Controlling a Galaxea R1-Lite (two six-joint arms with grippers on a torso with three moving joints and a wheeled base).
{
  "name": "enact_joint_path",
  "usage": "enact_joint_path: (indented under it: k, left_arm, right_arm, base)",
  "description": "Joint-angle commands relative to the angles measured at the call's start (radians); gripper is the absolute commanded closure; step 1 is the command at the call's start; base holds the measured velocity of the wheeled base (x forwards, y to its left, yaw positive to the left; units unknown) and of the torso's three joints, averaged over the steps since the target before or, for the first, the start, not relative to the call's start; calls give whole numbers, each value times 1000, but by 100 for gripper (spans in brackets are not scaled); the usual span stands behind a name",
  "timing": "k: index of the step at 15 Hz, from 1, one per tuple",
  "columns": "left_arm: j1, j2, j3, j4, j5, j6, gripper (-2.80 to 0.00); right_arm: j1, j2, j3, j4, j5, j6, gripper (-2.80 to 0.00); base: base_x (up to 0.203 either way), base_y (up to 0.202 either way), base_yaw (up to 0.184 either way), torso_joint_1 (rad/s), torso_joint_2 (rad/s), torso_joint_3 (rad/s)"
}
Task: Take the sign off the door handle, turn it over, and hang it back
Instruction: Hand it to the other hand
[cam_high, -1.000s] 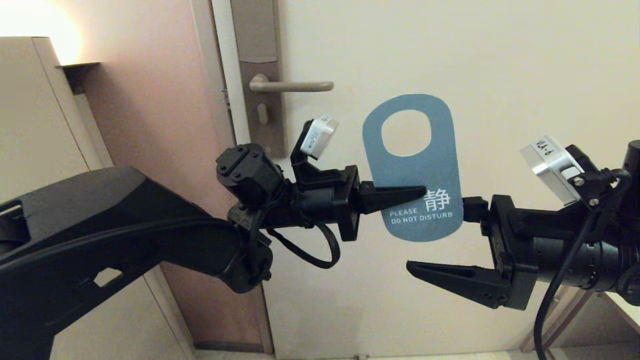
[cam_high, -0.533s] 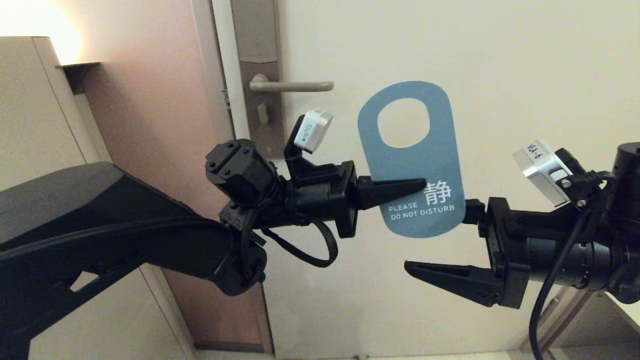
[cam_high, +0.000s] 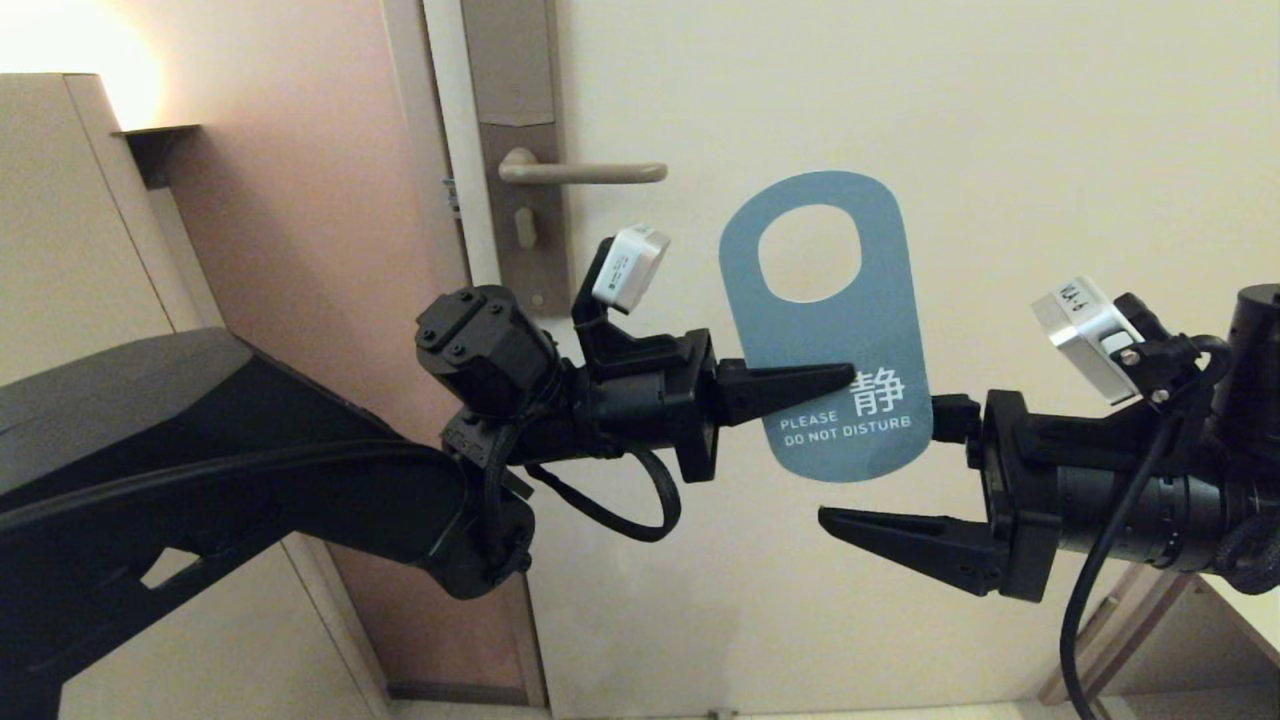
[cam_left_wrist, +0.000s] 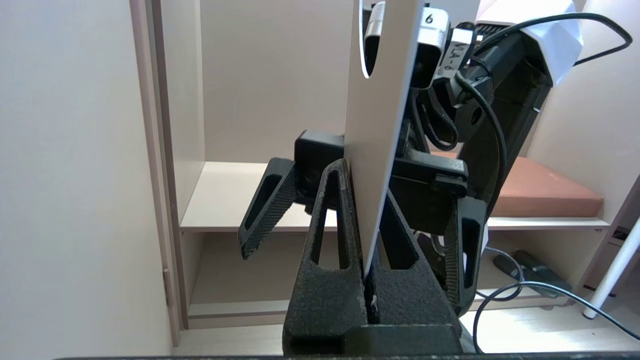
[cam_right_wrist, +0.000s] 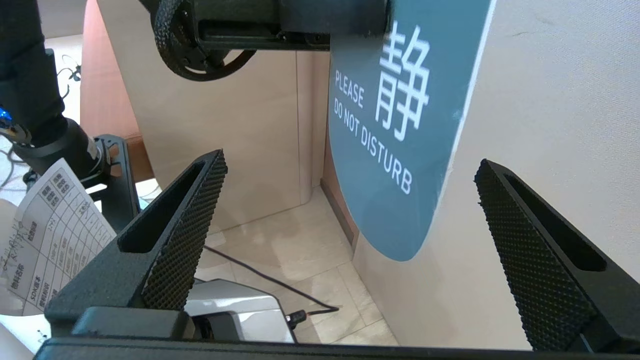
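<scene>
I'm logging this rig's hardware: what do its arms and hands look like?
Both arms are matte black with looped black cables. The left hand and right hand each have two tapered, hollow-slotted black fingers with knurled pads, and each wrist carries a small white-and-silver camera box, the right one with a handwritten label.

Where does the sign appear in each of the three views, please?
Head view: the sign is in the centre, blue face showing, before the door.
Left wrist view: seen almost edge-on, pale face showing, rising from the shut left gripper.
Right wrist view: its lower blue part, upper centre, beyond the open right gripper.
Shared landmark: the left gripper clamping the sign.
</scene>
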Motion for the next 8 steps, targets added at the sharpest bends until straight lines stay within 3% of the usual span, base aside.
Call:
enact_joint_path:
  k: [1, 8]
  left_arm:
    - [0, 5, 1, -20, -5, -3, 0]
    - [-6, -10, 44, -21, -7, 3, 0]
  right_arm:
    - [-5, -1, -4, -4, 4, -1, -280]
    - [-19, 7, -33, -4, 4, -1, -280]
  base:
    - [0, 0, 0, 0, 0, 0]
    - [0, 0, 0, 0, 0, 0]
